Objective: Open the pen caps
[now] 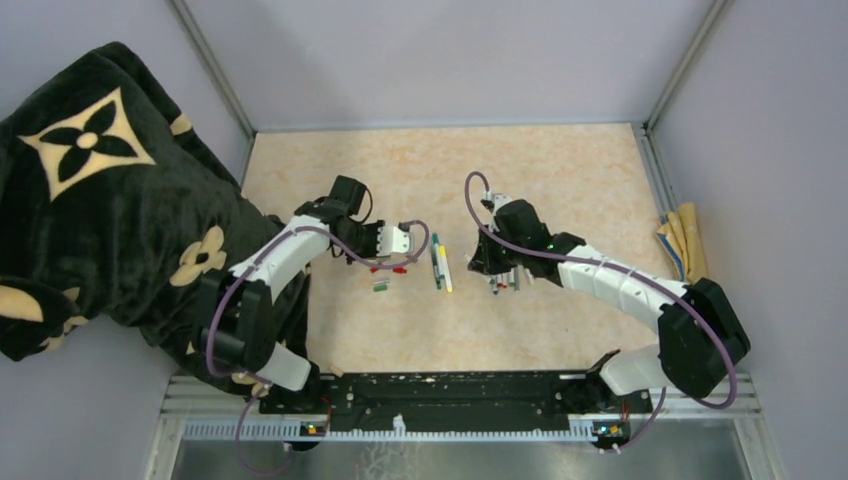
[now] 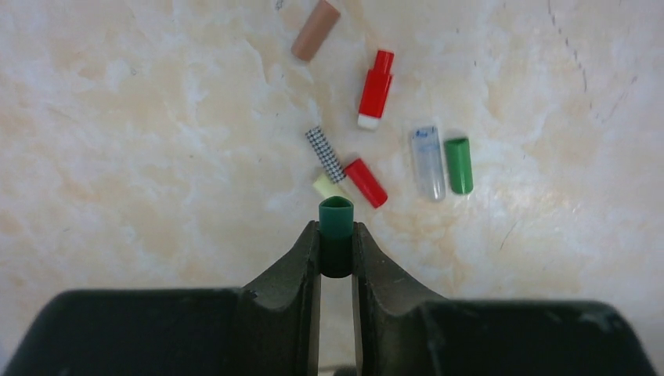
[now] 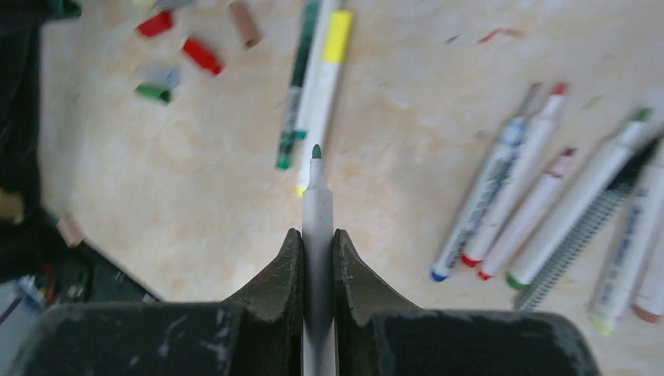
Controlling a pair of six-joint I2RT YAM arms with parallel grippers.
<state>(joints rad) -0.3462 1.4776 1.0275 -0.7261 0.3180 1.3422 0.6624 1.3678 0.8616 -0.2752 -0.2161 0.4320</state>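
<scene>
The left jaws are closed nearly fully on a dark green cap (image 2: 336, 219), gripped by its lower part at the lower centre of the left wrist view. Loose caps are scattered on the table (image 2: 117, 141) above it. A yellow cap (image 2: 329, 186), a checked cap (image 2: 325, 153) and a red cap (image 2: 366, 182) are clustered just beyond the held one. A red-and-white cap (image 2: 375, 88) and a brown cap (image 2: 315, 30) are seen higher up. A clear cap (image 2: 427, 162) and a green cap (image 2: 459, 165) lie side by side at the right.

The right jaws are shut on an uncapped pen (image 3: 317, 204), with its green tip pointed up the right wrist frame. Three pens (image 3: 313, 86) lie together at upper centre. A row of pens (image 3: 540, 211) is laid roughly parallel at the right.
</scene>
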